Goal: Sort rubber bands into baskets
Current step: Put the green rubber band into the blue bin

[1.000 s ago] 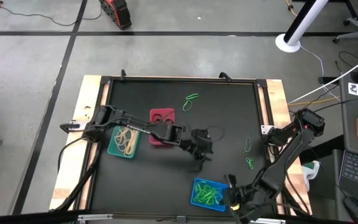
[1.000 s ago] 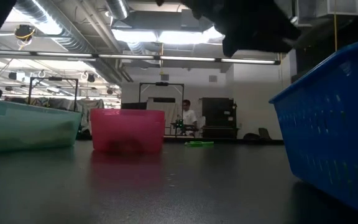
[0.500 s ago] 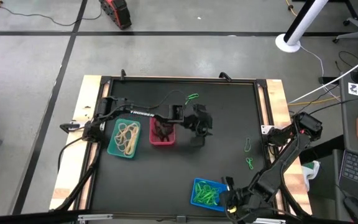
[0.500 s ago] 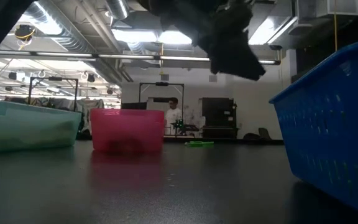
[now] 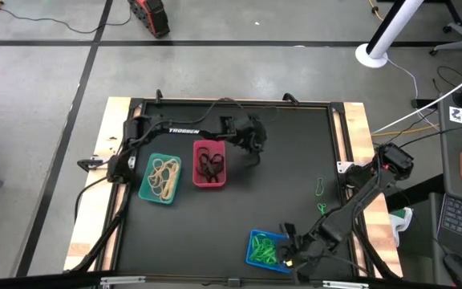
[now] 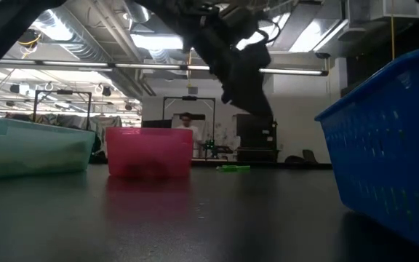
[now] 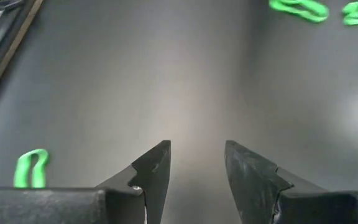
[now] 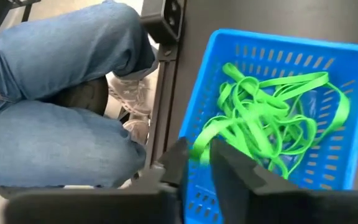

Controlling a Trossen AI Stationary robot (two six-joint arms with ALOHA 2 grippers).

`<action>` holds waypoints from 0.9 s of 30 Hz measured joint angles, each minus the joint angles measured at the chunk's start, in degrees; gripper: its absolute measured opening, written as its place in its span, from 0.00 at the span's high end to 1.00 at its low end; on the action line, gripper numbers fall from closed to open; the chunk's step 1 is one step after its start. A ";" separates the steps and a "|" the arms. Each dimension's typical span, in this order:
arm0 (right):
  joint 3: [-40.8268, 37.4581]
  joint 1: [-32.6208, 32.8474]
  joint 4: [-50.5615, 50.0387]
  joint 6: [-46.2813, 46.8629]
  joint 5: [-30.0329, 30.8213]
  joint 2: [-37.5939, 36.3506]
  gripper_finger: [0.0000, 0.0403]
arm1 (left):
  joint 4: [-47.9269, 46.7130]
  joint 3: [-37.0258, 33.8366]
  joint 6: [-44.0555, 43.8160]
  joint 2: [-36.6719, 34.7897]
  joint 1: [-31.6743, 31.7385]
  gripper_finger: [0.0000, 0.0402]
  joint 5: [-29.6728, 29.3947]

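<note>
My left gripper (image 5: 254,154) (image 7: 197,152) hangs open above bare table just right of the red basket (image 5: 196,164), which holds black rubber bands (image 5: 209,165). A green band (image 7: 30,169) lies on the table beside it. The teal basket (image 5: 145,189) holds tan bands (image 5: 164,175). At the near edge my right gripper (image 5: 289,249) (image 8: 202,158) stands open over the near end of the blue basket (image 8: 272,46), which is full of green bands (image 8: 272,121). In the low view the red basket (image 6: 149,153), teal basket (image 6: 31,148) and blue basket (image 6: 391,145) rest on their bottoms. My right gripper has the looped end of one green band (image 8: 199,146) between its parted fingers, which point down and slantwise into the blue basket. Whether the fingers touch that loop, I cannot tell. The rest of the band lies on the heap in the basket.
Two loose green bands (image 5: 319,187) (image 5: 323,209) lie near the table's right edge; another green band (image 6: 233,168) shows far off in the low view. A seated person's legs in jeans (image 8: 55,93) are close to the near edge. A raised frame (image 5: 231,102) borders the black mat.
My left gripper has swung from the middle of the table toward the far edge, passing the right side of the red basket and coming down lower. My right gripper has shifted a little toward the table's left, over the blue basket.
</note>
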 joint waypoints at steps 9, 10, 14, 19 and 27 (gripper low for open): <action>0.00 -2.63 -0.74 -0.38 -2.47 -0.21 0.63 | -4.52 -0.12 0.42 0.14 4.12 0.63 -3.59; 0.00 -2.62 -0.95 -0.95 -2.47 -0.43 0.62 | -4.01 -0.63 0.18 0.14 4.43 0.63 -3.63; 0.00 -2.45 -1.40 -1.60 -2.53 -1.92 0.61 | -3.69 -3.18 -2.14 0.20 5.65 0.63 -3.68; 0.00 -2.44 -3.33 -1.62 -2.52 -4.55 0.61 | -4.35 -7.64 -2.46 0.27 6.76 0.63 -3.67; 0.00 -2.46 -5.93 -3.08 0.75 -6.47 0.61 | -1.54 -11.85 -0.63 0.29 6.77 0.63 -4.80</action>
